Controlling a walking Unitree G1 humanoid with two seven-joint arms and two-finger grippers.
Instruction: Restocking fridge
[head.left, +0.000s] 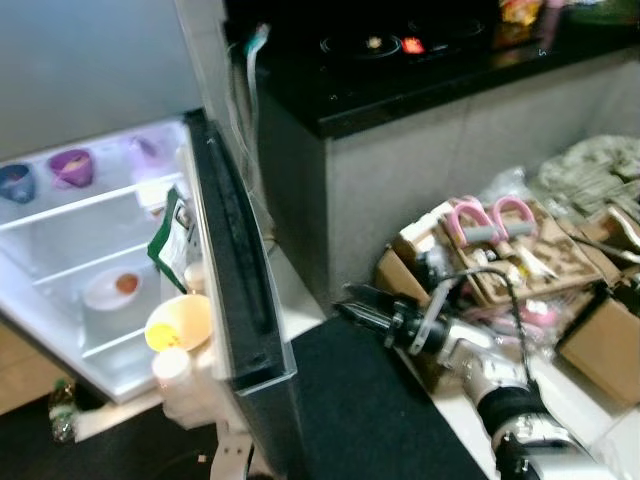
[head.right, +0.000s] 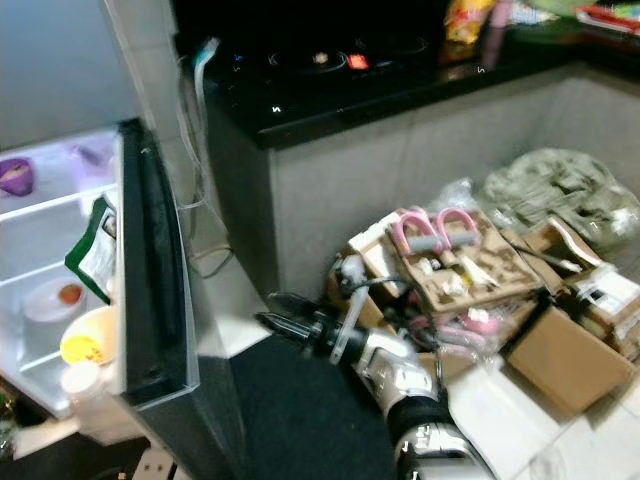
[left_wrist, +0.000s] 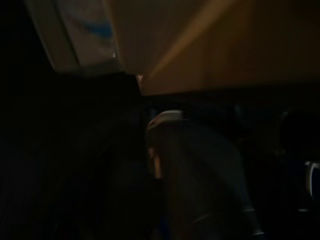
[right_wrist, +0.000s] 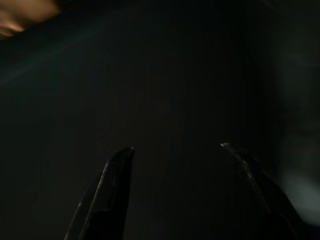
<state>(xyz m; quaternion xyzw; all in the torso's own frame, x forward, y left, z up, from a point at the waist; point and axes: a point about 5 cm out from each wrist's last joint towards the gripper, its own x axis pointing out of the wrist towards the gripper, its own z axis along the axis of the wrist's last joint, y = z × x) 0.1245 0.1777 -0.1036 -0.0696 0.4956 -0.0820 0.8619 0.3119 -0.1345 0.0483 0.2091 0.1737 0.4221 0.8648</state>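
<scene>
On fridge door shelf (head.left: 130, 375), yellow bowl (head.left: 180, 322)

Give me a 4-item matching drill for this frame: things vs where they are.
Things:
1. purple bowl
2. yellow bowl
3. pink handles
4. right gripper

Places:
A. on the cardboard boxes by the counter
B. top shelf in the fridge
C. over the dark mat, near the fridge door's edge
D. low in the fridge, behind the door's edge

Pairs: 1-B, 2-D, 3-A, 4-C
</scene>
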